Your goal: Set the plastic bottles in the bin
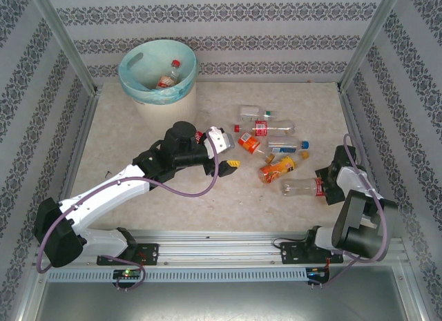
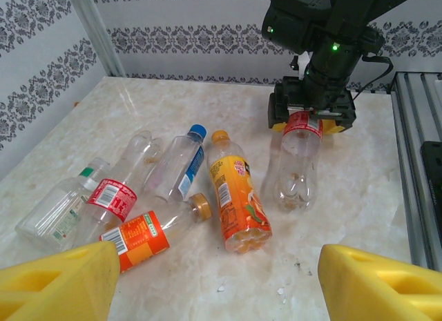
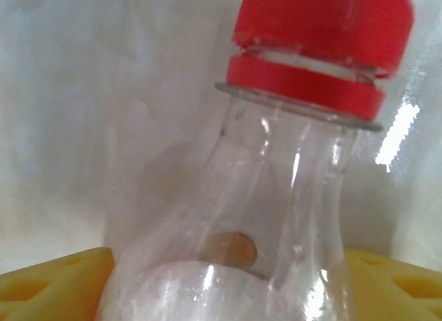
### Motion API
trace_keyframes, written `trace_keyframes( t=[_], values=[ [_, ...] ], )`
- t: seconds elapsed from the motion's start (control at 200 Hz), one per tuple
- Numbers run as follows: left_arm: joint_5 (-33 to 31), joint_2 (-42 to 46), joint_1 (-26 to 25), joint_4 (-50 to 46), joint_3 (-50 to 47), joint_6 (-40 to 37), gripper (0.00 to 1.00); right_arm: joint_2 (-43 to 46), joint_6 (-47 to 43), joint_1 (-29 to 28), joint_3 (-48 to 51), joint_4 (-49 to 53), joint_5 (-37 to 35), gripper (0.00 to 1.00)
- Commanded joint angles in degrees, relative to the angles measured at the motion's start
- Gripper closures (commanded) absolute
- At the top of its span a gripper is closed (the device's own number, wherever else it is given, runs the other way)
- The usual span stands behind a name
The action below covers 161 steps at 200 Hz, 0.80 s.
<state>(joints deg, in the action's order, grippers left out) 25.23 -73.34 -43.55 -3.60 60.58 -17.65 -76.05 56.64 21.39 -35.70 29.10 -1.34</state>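
Right gripper (image 2: 309,124): down low on the right of the table (image 1: 138,155), yellow pads (image 3: 48,283) closing in on both sides of a bottle. That's a pinch about to happen, just behind the cap.
Bottle about to be gripped: the clear bottle (image 1: 302,188), red cap, red band at the neck, lying on its side with its base pointing in towards the others.
Left gripper (image 2: 221,286): spread wide, nothing between the yellow fingertips, poised above the table just short of the pile and facing it.
Pile in front of it: plastic bottles all lying flat and close together. There's the orange bottle (image 2: 238,203) nearest the one about to be gripped, then the blue-capped bottle (image 2: 181,168) beside it, the gold-capped bottle (image 2: 145,235) with its orange-red label, the red-labelled bottle (image 2: 114,197), and the green-capped bottle (image 2: 59,210) out at the end.
Bin (image 1: 131,83): far left corner of the table, teal liner over the rim, well apart from the pile.
Inside it: one red-capped bottle (image 1: 168,77) already lying in the liner.
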Motion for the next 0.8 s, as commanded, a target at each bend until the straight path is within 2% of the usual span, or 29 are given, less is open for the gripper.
trace_keyframes(
  t=[0.0,0.31,0.56,0.694,0.799],
  values=[
    [-0.01,1.61,-1.01,1.31,-0.61,-1.12,0.23,1.55,-1.08,1.52,0.90,-0.68,2.40,0.25],
    [-0.44,1.58,-1.01,1.49,-0.03,1.33,0.21,13.32,-3.32,4.61,-0.13,3.94,2.79,0.42],
    [-0.66,-0.60,-1.01,-1.20,4.04,7.33,0.21,24.64,-7.40,4.55,-4.94,9.04,2.15,0.46],
    [0.04,-3.62,-0.92,-5.48,8.21,11.16,0.21,27.25,-11.81,1.98,-10.89,10.52,3.77,0.46],
    [1.17,-5.56,-0.84,-8.15,11.12,13.83,0.21,28.90,-13.96,-3.42,-14.11,7.32,6.44,0.46]
  ],
)
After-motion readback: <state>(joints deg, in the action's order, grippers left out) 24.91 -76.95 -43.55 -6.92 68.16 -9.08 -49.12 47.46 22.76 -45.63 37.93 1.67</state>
